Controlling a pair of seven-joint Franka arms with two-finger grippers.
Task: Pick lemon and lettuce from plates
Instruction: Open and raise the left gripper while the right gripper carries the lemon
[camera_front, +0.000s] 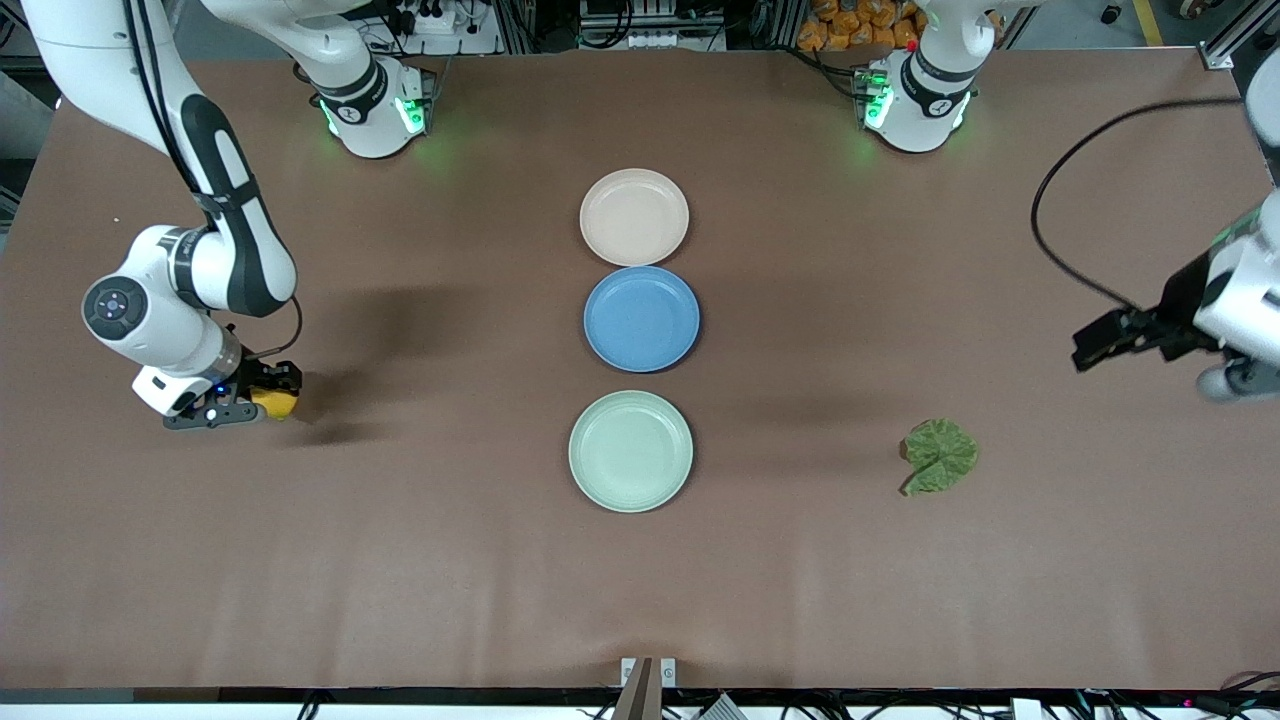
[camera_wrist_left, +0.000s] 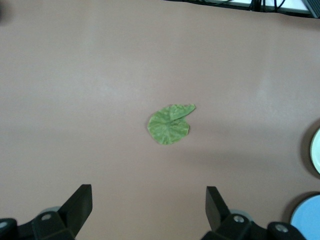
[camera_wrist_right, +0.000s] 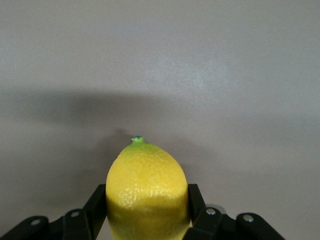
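Observation:
My right gripper (camera_front: 268, 400) is shut on the yellow lemon (camera_front: 278, 403), low over the bare table toward the right arm's end. In the right wrist view the lemon (camera_wrist_right: 146, 182) sits between the two fingers of that gripper (camera_wrist_right: 146, 205). The green lettuce (camera_front: 940, 456) lies flat on the table toward the left arm's end, off any plate. My left gripper (camera_front: 1095, 345) is open and empty, up in the air, the lettuce (camera_wrist_left: 170, 125) lying ahead of its fingertips (camera_wrist_left: 149, 200). The beige plate (camera_front: 634, 217) and the mint plate (camera_front: 630, 451) are empty.
A blue plate (camera_front: 641, 318) lies empty between the beige and mint plates in the table's middle. Edges of the mint plate (camera_wrist_left: 316, 150) and blue plate (camera_wrist_left: 307, 220) show in the left wrist view. A black cable (camera_front: 1050, 240) hangs by the left arm.

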